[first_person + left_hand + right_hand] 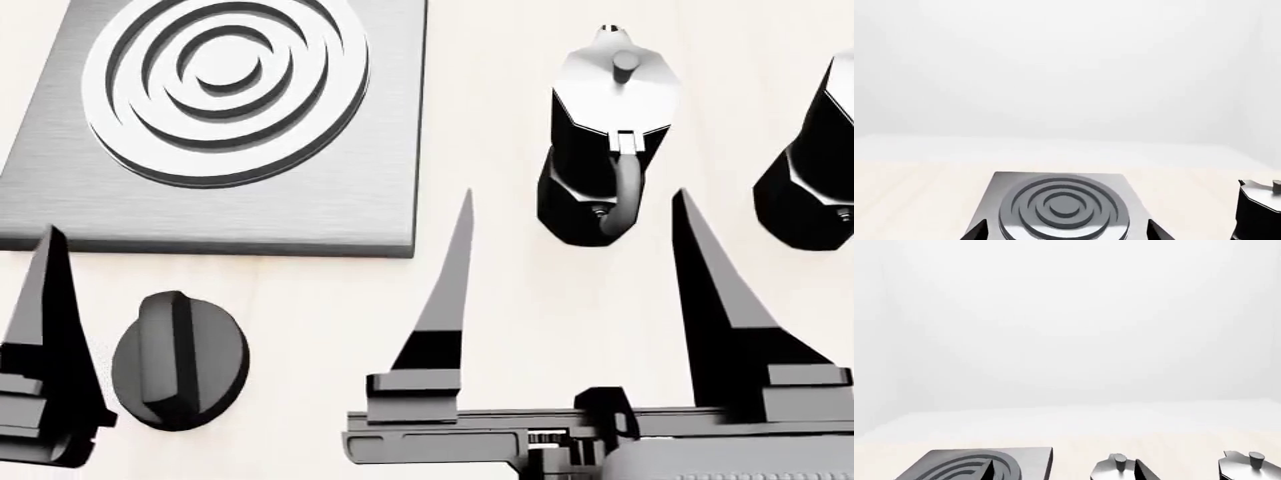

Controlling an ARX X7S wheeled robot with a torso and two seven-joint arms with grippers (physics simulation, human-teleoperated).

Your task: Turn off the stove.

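Observation:
The stove (334,190) is a square grey plate with a ringed burner (224,85) at the upper left of the head view. Its black ridged knob (180,360) lies on the table in front of the plate, with the ridge nearly upright. One finger (47,330) of my left gripper stands just left of the knob, apart from it. In the left wrist view the left gripper (1065,231) is open, and its tips frame the burner (1064,207). My right gripper (574,195) is open and empty, right of the knob. Its tips (1064,466) span the stove's edge (1034,460).
Two black-and-silver moka pots stand right of the stove, one (607,130) beyond the right gripper's fingers and one (814,170) at the right edge. The first pot (1257,210) also shows in the left wrist view. Both pots (1114,467) (1247,465) show in the right. The table (334,300) is pale wood.

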